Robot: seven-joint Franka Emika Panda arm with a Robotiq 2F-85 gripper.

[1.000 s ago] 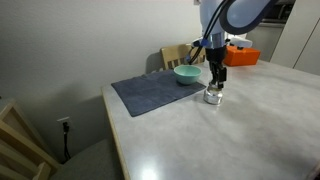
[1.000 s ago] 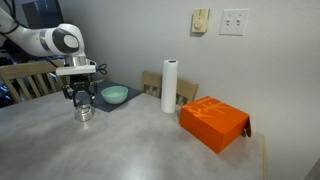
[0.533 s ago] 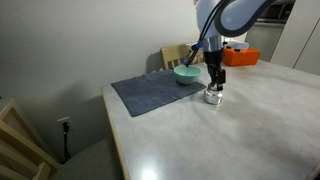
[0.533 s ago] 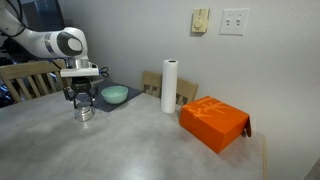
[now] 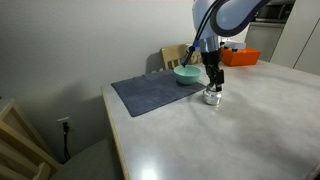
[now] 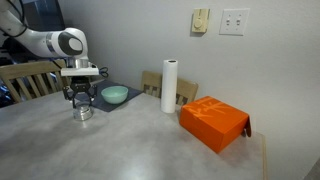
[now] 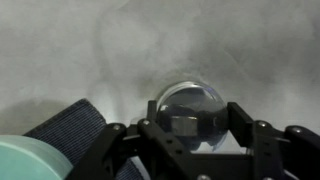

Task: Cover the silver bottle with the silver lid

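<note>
The silver bottle stands on the grey table just beside the dark mat. My gripper hangs straight down over it, its tips at the bottle's top. In the wrist view the round shiny silver lid fills the space between the two black fingers, and the gripper is shut on its rim. The lid hides the bottle's body in that view. Whether the lid rests on the bottle's mouth I cannot tell.
A teal bowl sits on the dark grey mat close behind the bottle. A tall white roll and an orange box stand further along the table. Wooden chairs line the far edge.
</note>
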